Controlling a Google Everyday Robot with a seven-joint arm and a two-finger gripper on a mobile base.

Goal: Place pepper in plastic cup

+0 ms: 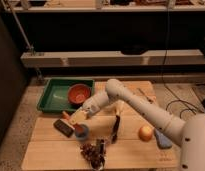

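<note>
Your gripper (pixel 76 118) pinches the pepper (pixel 66 115) over the cup's mouth. Tip the pepper downward, then release. Mind the dark block (pixel 63 127) just left of the cup.
</note>
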